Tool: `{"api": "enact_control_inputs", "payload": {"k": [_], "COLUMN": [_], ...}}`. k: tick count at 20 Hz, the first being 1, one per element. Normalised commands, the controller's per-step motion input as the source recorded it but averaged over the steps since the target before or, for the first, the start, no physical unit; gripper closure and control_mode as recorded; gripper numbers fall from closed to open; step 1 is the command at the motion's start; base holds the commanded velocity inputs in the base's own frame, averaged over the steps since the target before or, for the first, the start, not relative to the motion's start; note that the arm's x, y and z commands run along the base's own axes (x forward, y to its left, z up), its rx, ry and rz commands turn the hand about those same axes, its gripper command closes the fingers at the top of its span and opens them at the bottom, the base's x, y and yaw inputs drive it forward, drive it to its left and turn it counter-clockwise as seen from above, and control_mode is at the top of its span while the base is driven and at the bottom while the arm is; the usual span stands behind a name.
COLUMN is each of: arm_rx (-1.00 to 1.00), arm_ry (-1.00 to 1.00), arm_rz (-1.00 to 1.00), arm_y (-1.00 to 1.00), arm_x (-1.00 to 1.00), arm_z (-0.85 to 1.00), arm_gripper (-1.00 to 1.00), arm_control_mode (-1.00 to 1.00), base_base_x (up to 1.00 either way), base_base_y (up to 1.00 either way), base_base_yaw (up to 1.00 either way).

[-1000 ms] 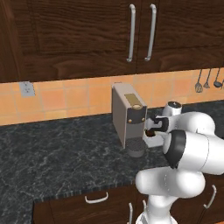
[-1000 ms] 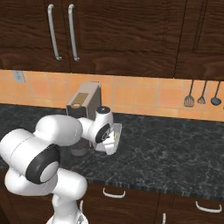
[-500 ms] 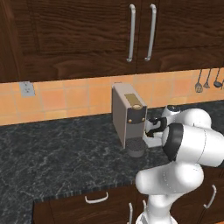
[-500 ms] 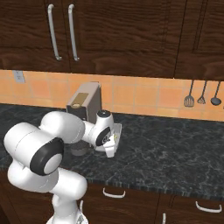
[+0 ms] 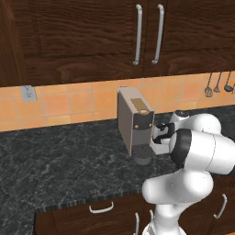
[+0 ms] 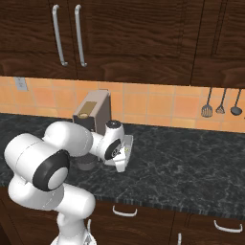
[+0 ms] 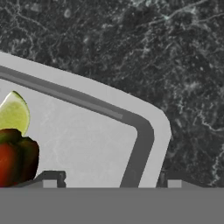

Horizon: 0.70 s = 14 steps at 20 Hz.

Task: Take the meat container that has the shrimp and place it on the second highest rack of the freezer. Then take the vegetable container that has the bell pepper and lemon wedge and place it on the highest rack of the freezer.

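The arm reaches low over the dark stone counter (image 6: 191, 162) beside the coffee machine (image 5: 134, 121). Its gripper (image 7: 111, 177) straddles the rim of the vegetable container (image 7: 144, 131) holding the bell pepper (image 7: 15, 159) and lemon wedge (image 7: 14, 113), fingers spread. This looks like the second pickup; next, pinch the rim firmly
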Motion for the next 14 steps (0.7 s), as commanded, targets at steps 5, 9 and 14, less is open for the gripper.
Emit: {"api": "enact_control_inputs", "payload": {"k": [5, 9, 14], "arm_rx": [0.0, 0.0, 0.0], "arm_ry": [0.0, 0.01, 0.01], "arm_rz": [0.0, 0.0, 0.0], "arm_y": [0.0, 0.0, 0.0], "arm_x": [0.02, 0.0, 0.0], "arm_z": [-0.06, -0.3, -0.23], "arm_gripper": [1.0, 1.0, 1.0], "arm_control_mode": [-1.0, -1.0, -1.0], "base_base_x": [0.0, 0.0, 0.0], "base_base_y": [0.0, 0.0, 0.0], "base_base_yaw": [0.0, 0.0, 0.0]}}
